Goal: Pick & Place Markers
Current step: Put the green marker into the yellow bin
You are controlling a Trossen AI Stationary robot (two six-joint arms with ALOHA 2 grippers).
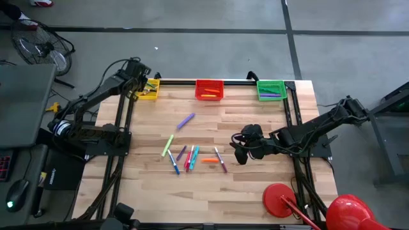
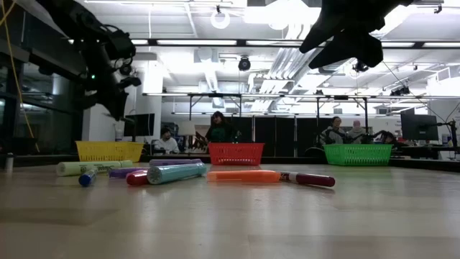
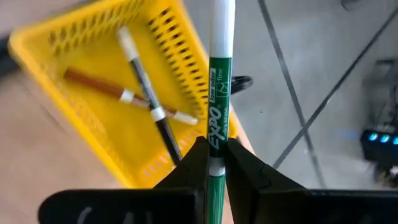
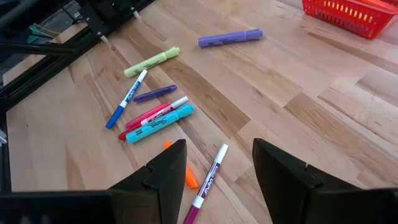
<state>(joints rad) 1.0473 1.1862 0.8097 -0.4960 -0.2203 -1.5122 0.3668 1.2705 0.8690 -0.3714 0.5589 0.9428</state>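
Pale wooden plank surface carries three mesh baskets along its far edge. Over the square yellow mesh basket the left gripper has its fingers clamped on a green-and-white dry-erase marker, apparently to drop it there. Loose coloured markers lie mid-surface to the left of the right gripper, whose fingers are spread, likely choosing one.

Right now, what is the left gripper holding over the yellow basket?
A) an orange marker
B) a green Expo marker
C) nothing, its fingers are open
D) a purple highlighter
B: in the left wrist view, the left gripper is shut on a green Expo marker, with the yellow basket beneath it already holding two markers.
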